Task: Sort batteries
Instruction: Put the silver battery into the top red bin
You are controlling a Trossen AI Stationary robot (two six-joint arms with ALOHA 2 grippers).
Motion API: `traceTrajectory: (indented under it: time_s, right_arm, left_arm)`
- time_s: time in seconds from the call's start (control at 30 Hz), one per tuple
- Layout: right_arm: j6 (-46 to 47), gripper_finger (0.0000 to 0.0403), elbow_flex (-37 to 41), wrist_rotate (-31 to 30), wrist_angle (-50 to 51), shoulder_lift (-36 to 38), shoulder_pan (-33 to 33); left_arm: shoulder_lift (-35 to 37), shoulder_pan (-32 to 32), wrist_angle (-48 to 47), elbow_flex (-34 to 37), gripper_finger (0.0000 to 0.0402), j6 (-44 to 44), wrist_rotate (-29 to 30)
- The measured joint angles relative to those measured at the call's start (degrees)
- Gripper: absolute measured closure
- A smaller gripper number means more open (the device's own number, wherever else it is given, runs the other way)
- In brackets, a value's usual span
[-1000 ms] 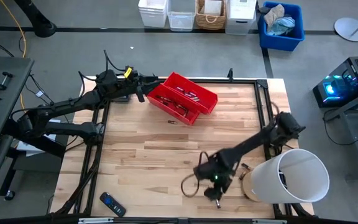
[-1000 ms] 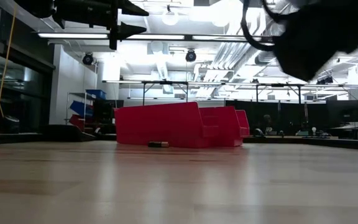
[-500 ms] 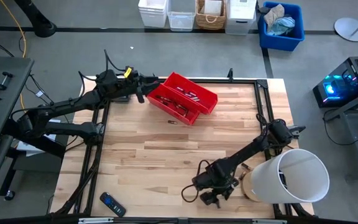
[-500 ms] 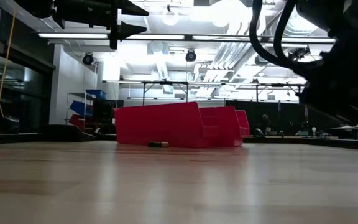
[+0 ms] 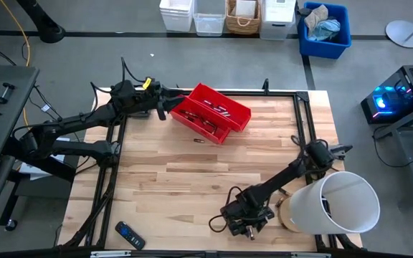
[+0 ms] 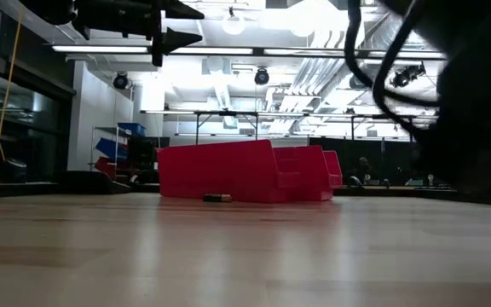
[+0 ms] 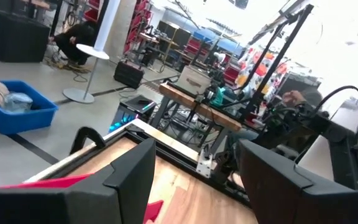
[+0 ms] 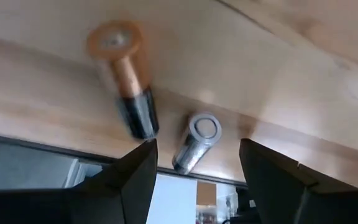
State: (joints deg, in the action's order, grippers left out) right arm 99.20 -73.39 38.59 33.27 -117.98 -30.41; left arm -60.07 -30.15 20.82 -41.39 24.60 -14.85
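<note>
Two batteries lie on the wood by the table's near edge in the right wrist view: a copper-and-black one [image 8: 126, 74] and a silver one [image 8: 196, 142]. My right gripper [image 5: 246, 228] [image 8: 194, 171] hangs open just above them, slanting down, touching neither. Another battery [image 5: 199, 141] [image 6: 216, 198] lies on the table in front of the two red bins [image 5: 210, 112] [image 6: 245, 170], which hold more batteries. My left gripper [image 5: 163, 109] [image 7: 194, 186] waits open and level at the bins' left end, clear of them.
A big white bucket [image 5: 339, 204] stands upright at the near right corner, close to my right arm. A black remote control [image 5: 130, 235] lies at the near left. A black frame [image 5: 285, 93] rims the table. Bare wood stretches between the bins and my right gripper.
My right gripper has sunk toward the table's near edge and rolled about its own pointing line, its fingers staying apart. In the low view the right arm has grown into a large dark blur on the right. The left arm and the bins have kept still.
</note>
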Motion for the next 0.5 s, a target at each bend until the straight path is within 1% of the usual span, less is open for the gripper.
traceTrajectory:
  time_s: [0.17, 0.23, 0.27, 0.3, 0.37, 0.47, 0.5]
  right_arm:
    - [0.2, 0.018, -0.2, 3.4, -2.2, -3.0, -0.1]
    - [-0.8, 0.0193, -0.2, 3.7, -1.5, -3.7, -0.3]
    - [-1.5, 0.0205, -0.3, 3.6, -0.8, -4.0, -0.4]
    - [-2.1, 0.0222, -0.3, 3.5, -0.1, -4.2, -0.6]
    - [-4.1, 0.0268, -0.3, 3.5, 2.0, -4.6, -0.8]
    - [-8.2, 0.0357, -0.3, 2.4, 5.3, -4.9, -0.7]
    - [-9.8, 0.0368, -0.4, 2.0, 6.0, -4.9, -0.4]
  left_arm:
    - [0.0, 0.0, -0.2, 0.0, 0.0188, -2.7, 0.0]
    - [0.0, 0.0, -0.1, 0.0, 0.0188, -2.8, 0.0]
    - [0.0, 0.0, -0.1, 0.0, 0.0188, -2.8, 0.0]
    - [0.0, 0.0, -0.1, 0.0, 0.0188, -2.8, 0.0]
    - [0.0, 0.0, 0.0, 0.0, 0.0188, -3.8, 0.0]
    - [0.0, 0.0, 0.1, 0.0, 0.0188, -5.7, 0.0]
    - [0.0, 0.0, 0.1, 0.0, 0.0188, -6.2, 0.0]
